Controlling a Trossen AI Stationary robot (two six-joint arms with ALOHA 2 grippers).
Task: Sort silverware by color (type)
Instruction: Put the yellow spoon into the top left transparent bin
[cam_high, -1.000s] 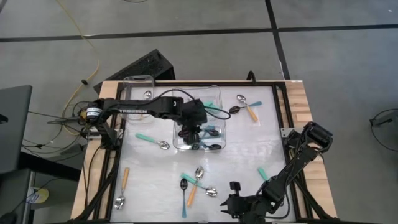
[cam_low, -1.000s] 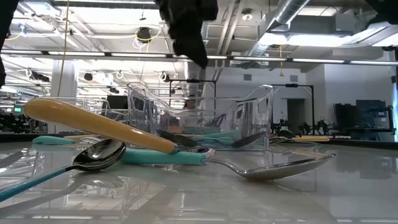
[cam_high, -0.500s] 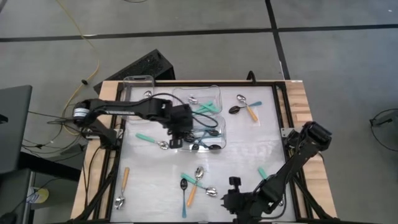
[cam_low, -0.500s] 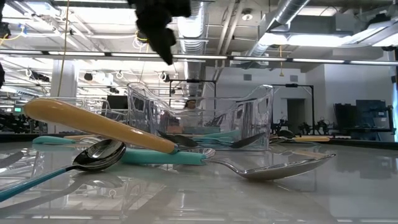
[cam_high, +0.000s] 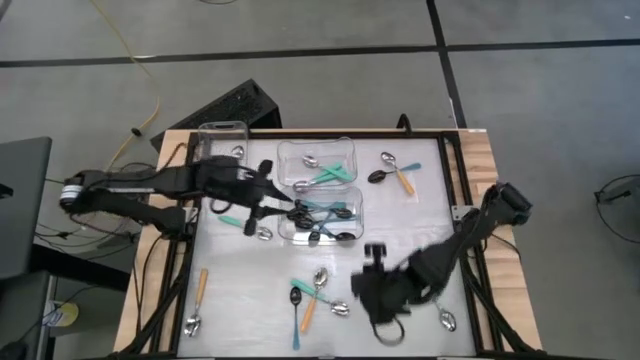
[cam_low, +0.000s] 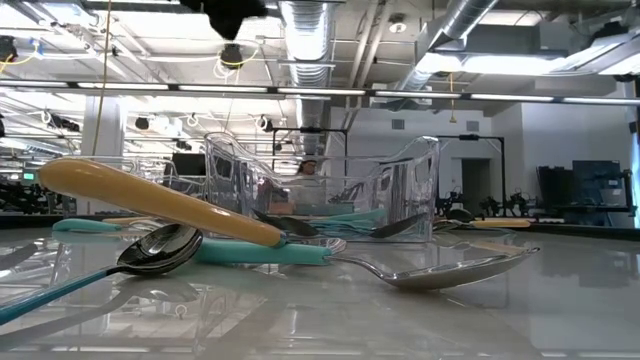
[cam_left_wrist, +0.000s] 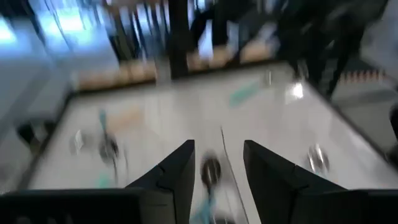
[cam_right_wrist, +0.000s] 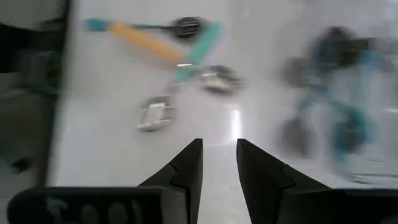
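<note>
The silverware is spread over the white table. Three spoons with teal and orange handles lie crossed (cam_high: 315, 290) near the front, and the right wrist view shows this cluster (cam_right_wrist: 180, 56) too. Teal-handled spoons lie in two clear tubs (cam_high: 320, 215) (cam_high: 318, 163). A teal spoon (cam_high: 245, 225) lies beside the near tub. My left gripper (cam_high: 270, 203) (cam_left_wrist: 217, 168) is open and hovers left of that tub. My right gripper (cam_high: 365, 290) (cam_right_wrist: 219, 162) is open and hangs over bare table right of the cluster.
A third clear tub (cam_high: 222, 140) stands at the far left with one spoon in it. Two spoons (cam_high: 392, 172) lie at the far right, an orange-handled one (cam_high: 197, 298) lies near left, and a silver one (cam_high: 445, 320) lies near right. A black frame (cam_high: 455, 180) borders the table.
My left gripper has drawn back from above the near tub toward the table's left edge and has risen toward the top of the low view. My right gripper has swung from the near edge toward the table's middle, uncovering the silver spoon at the near right.
</note>
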